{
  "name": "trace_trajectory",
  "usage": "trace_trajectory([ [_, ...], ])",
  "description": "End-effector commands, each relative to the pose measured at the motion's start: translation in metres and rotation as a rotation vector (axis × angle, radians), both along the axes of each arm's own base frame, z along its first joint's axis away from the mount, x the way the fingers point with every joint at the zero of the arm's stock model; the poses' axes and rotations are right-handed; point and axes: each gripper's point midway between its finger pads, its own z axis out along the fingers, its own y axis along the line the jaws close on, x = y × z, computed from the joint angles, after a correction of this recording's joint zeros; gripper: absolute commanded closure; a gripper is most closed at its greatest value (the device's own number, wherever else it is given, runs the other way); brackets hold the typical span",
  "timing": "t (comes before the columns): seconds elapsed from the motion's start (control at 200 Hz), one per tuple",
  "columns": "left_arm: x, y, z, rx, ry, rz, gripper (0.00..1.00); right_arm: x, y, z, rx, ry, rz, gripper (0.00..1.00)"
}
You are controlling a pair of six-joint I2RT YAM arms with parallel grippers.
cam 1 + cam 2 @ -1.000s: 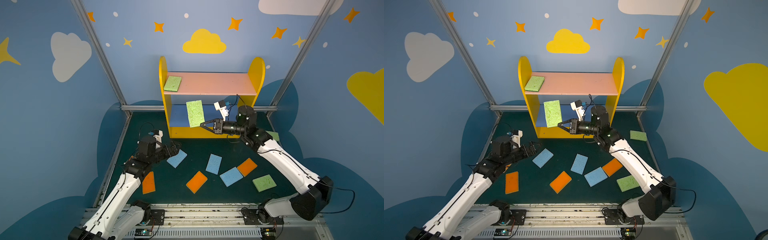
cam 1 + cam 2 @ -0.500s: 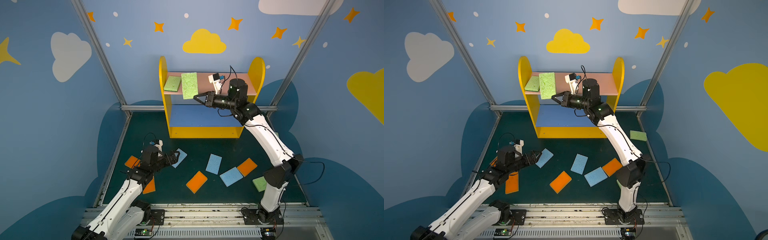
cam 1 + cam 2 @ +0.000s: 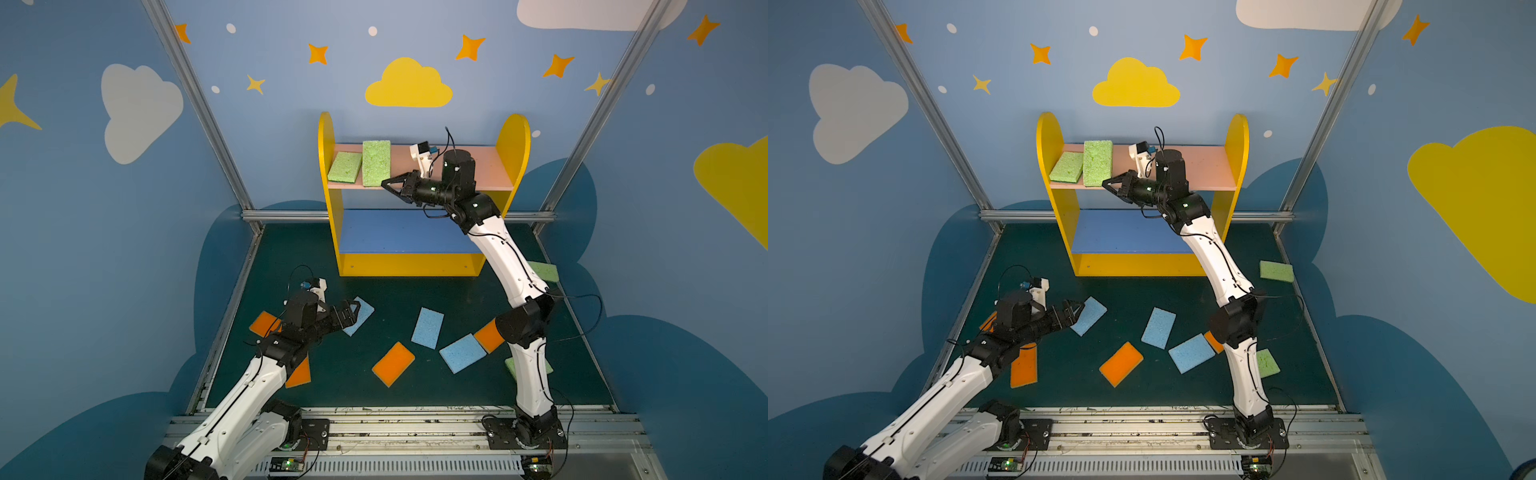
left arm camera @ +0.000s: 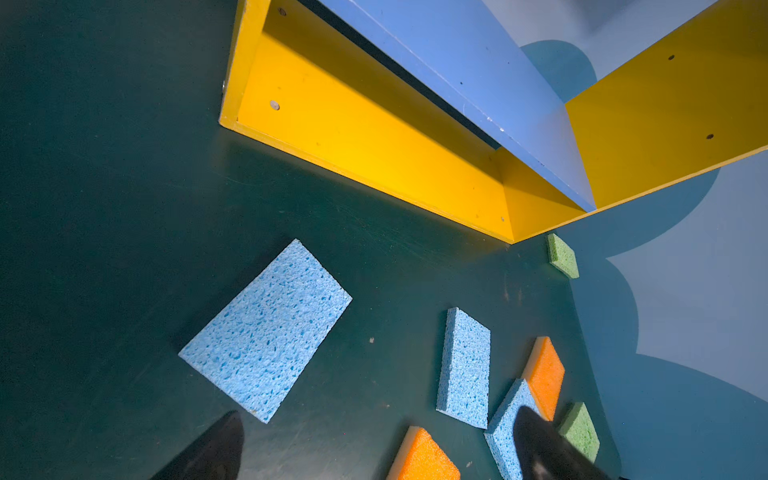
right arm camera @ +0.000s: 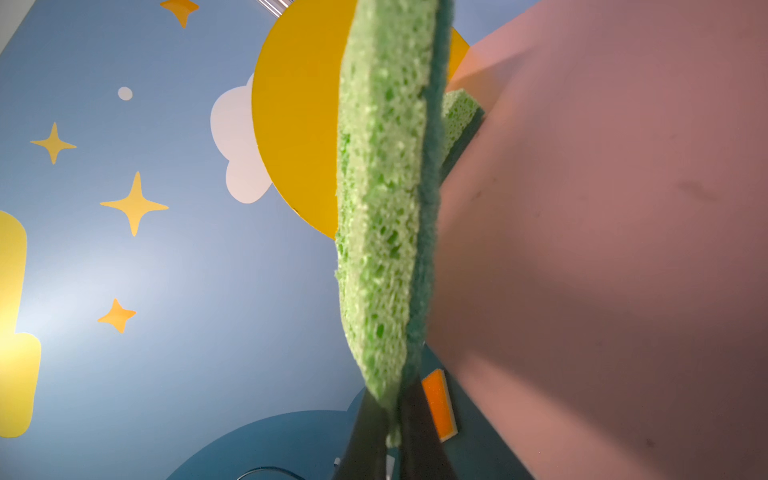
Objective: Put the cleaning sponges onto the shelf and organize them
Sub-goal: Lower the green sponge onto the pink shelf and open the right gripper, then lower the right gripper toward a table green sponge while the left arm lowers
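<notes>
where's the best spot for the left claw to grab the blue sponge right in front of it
Pinch the blue sponge across its two long edges, near the middle, coming straight down from above. It lies flat on the floor, turned diagonally, so the open left claw would likely need to rotate to match its short width.

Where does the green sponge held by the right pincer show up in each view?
Both top views: the held green sponge is at the pink board's left end, beside a flat green sponge.
Left wrist: not in it.
Right wrist: edge-on, mid-picture, clamped in the right pincer.
Shared landmark: the pink board, in both top views and the right wrist view.
</notes>
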Motion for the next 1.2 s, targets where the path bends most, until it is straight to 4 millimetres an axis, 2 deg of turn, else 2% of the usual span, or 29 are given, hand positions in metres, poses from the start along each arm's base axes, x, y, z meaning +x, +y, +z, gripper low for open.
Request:
trace_trajectory([
  [0.0, 0.003, -0.004, 0.003, 0.003, -0.02, -0.021, 0.01, 0.009, -0.003, 0.009, 0.037, -0.022, -0.018, 0.98],
  [0.12, 0.003, -0.004, 0.003, 0.001, -0.016, -0.022, 0.01, 0.013, -0.003, 0.007, 0.053, -0.022, 0.001, 0.82],
  [0.31, 0.003, -0.003, 0.003, 0.005, -0.014, -0.019, 0.01, 0.007, -0.002, 0.01, 0.051, -0.048, 0.033, 0.61],
  [0.571, 0.006, -0.004, 0.005, 0.006, -0.016, -0.014, 0.01, -0.008, -0.007, 0.012, 0.022, -0.089, 0.056, 0.48],
  [0.831, 0.01, -0.003, 0.016, 0.018, -0.031, -0.01, 0.01, -0.036, -0.019, 0.023, -0.005, -0.145, 0.069, 0.39],
  [1.021, 0.011, -0.003, 0.018, 0.018, -0.033, -0.01, 0.01, -0.055, -0.032, 0.034, -0.04, -0.201, 0.044, 0.36],
  [1.071, 0.011, -0.003, 0.019, 0.017, -0.035, -0.01, 0.0, -0.057, -0.036, 0.037, -0.053, -0.216, 0.029, 0.37],
  [1.146, 0.012, -0.003, 0.022, 0.015, -0.041, -0.01, 0.01, -0.061, -0.043, 0.04, -0.085, -0.236, 0.005, 0.47],
  [1.191, 0.013, -0.004, 0.024, 0.014, -0.045, -0.014, 0.01, -0.064, -0.048, 0.039, -0.11, -0.242, -0.007, 0.48],
])
